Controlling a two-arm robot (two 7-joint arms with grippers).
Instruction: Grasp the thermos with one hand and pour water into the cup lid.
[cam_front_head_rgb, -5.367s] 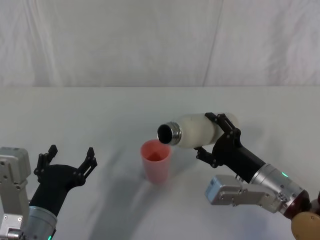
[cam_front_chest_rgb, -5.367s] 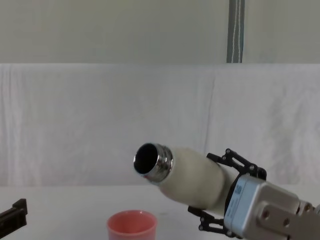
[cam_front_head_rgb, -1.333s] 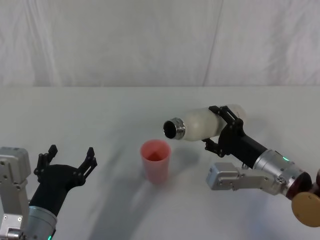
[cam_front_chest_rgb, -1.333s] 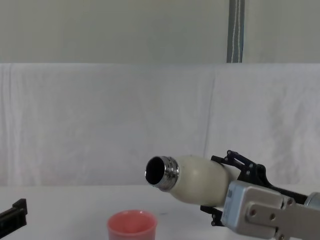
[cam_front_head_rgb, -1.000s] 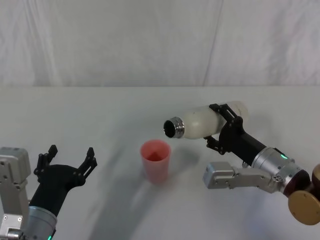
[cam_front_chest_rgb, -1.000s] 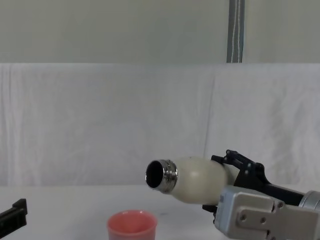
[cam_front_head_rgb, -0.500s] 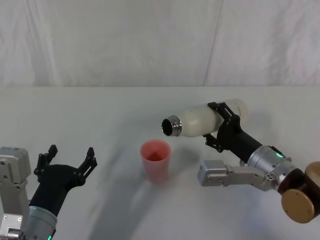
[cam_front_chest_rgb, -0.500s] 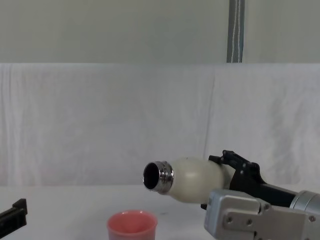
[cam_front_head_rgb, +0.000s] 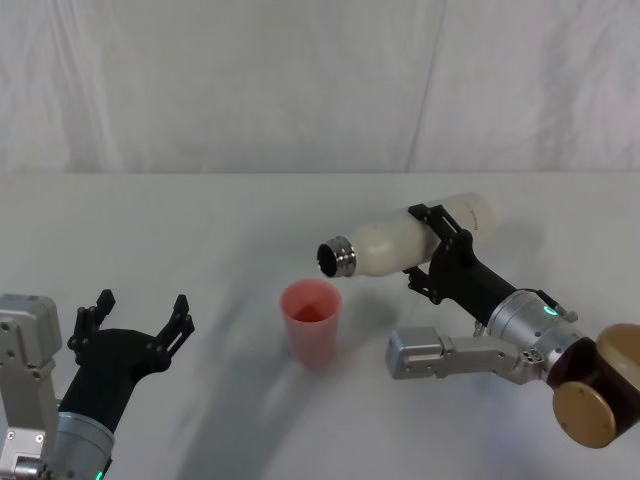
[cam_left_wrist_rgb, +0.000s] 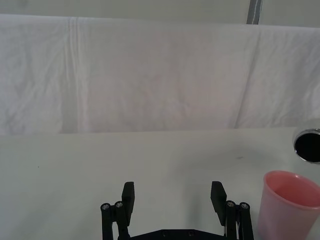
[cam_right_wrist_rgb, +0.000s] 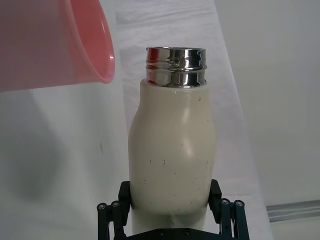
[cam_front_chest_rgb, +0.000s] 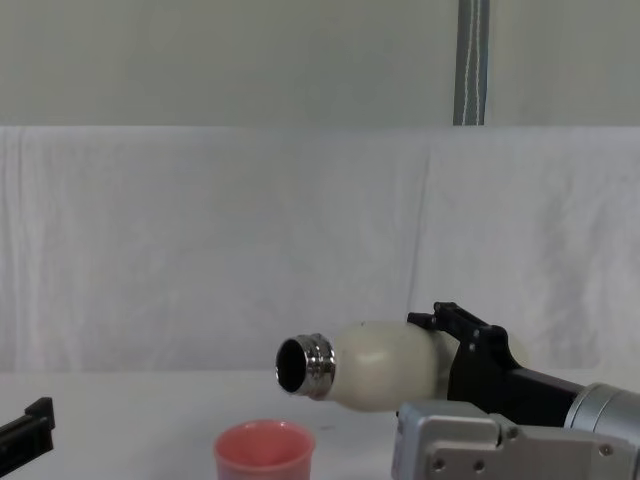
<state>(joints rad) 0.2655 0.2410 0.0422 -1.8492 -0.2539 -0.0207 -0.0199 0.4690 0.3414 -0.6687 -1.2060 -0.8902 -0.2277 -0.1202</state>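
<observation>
Tall cream-white thermos with steel neck (cam_front_head_rgb: 400, 243) swung from mouth-raised tilt down to near level, then mouth slightly down, open mouth drifted back toward and above the small pink cup lid (cam_front_head_rgb: 312, 322), right gripper (cam_front_head_rgb: 432, 252) clamped on it, its grey wrist housing rolled lower and leftward

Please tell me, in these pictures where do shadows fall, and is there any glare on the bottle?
Head view: soft shadows lie on the table near the pink cup; the bottle looks matte, held by the right gripper. Right wrist view: the bottle's steel neck shows bright reflections. Left wrist view: even light, left gripper open.
</observation>
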